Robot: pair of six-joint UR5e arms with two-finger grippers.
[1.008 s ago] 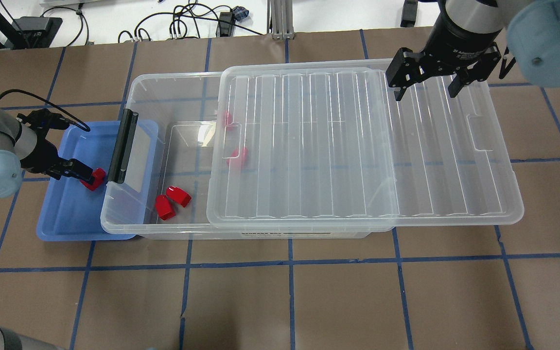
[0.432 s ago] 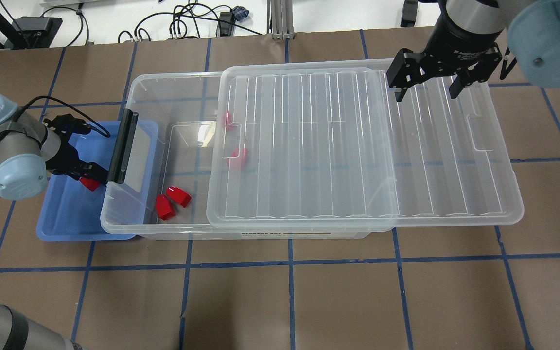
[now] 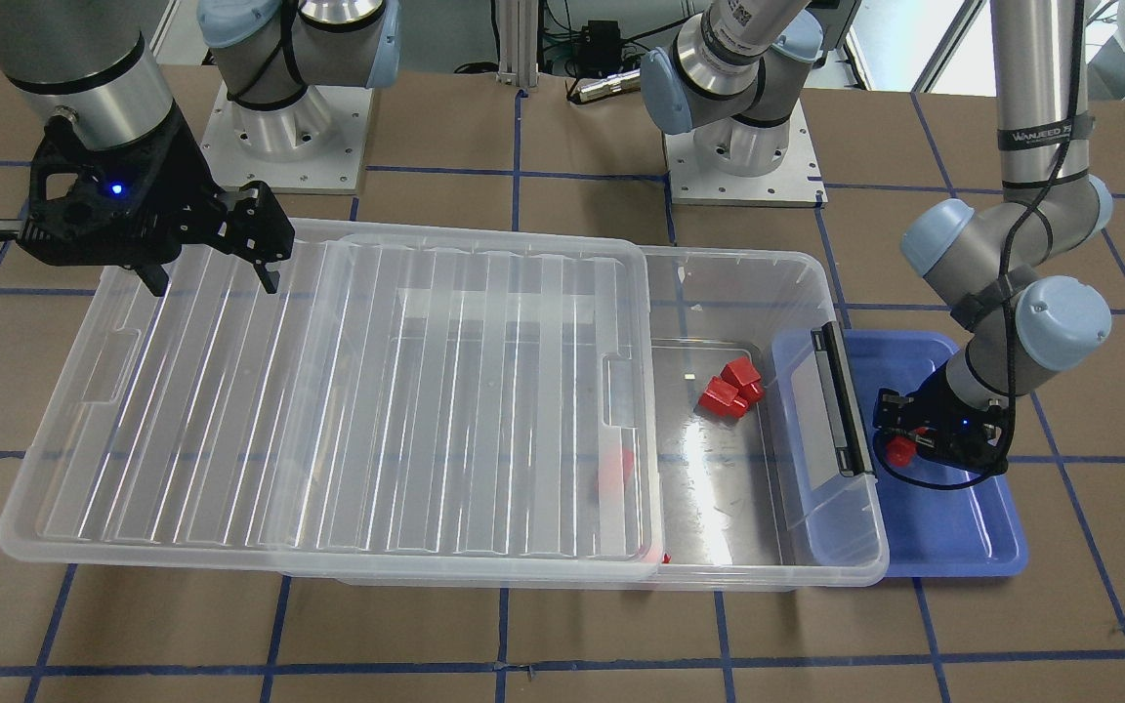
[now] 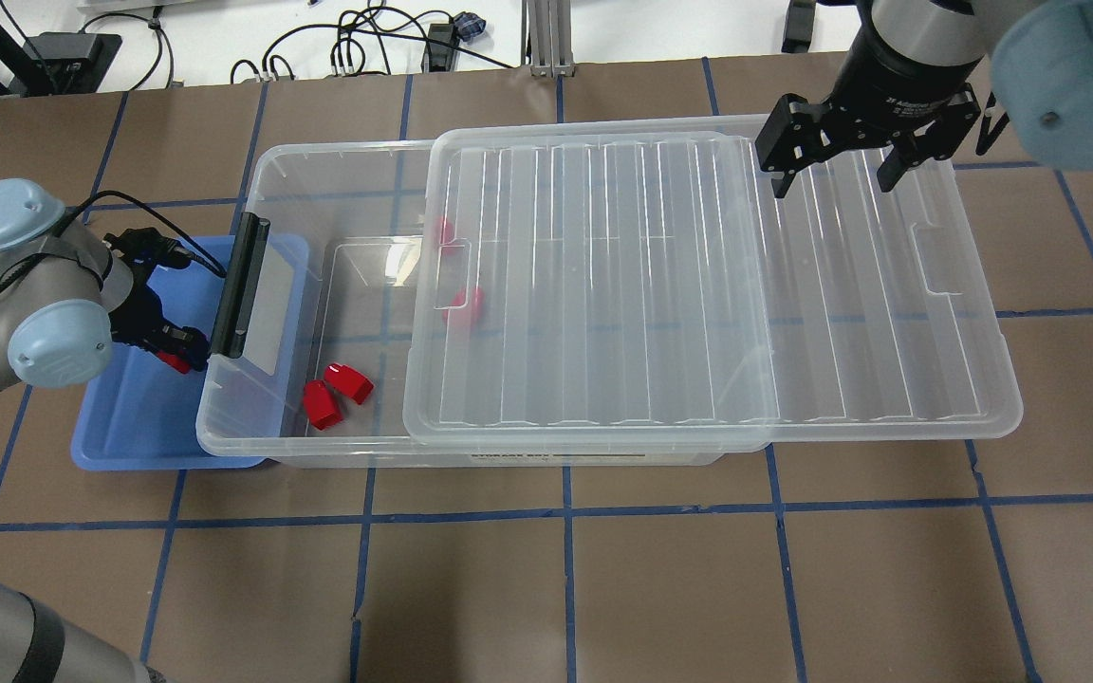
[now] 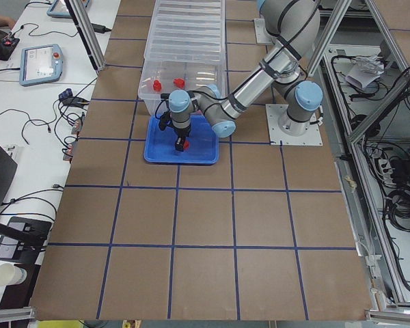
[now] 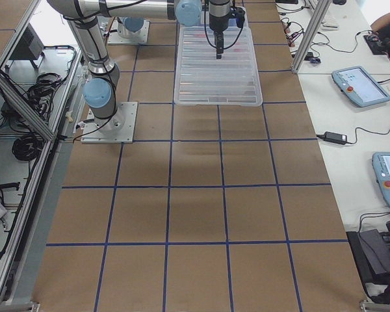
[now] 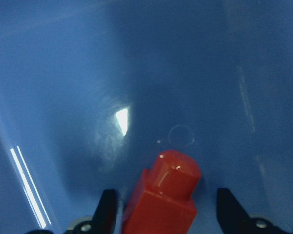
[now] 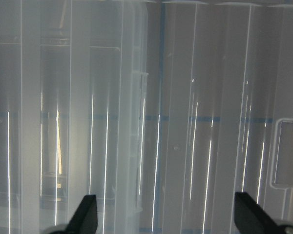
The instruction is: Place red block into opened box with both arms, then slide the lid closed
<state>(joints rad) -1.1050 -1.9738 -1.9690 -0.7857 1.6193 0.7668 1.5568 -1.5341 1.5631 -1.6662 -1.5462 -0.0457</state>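
Note:
The small red block (image 7: 161, 195) sits between the fingers of my left gripper (image 7: 168, 214), which is closing on it. The block lies in the blue tray (image 4: 129, 427) with the left gripper low around it, just left of the box's black bar (image 4: 238, 285). The clear box (image 4: 267, 180) is open at its left end. Its ribbed lid (image 4: 603, 285) lies slid to the right and overhangs the box's right end. My right gripper (image 4: 833, 178) hovers open over the lid's far right part, and ribbed plastic fills the view below it (image 8: 168, 219).
A red double-peaked cluster (image 4: 336, 394) lies in the uncovered part of the box. Two more red pieces (image 4: 464, 305) show through the lid's left edge. The blue tray is tucked under the box's left end. Brown table with blue tape lines surrounds everything.
My left arm has lowered its gripper around the red block in the tray. The right gripper has hardly moved.

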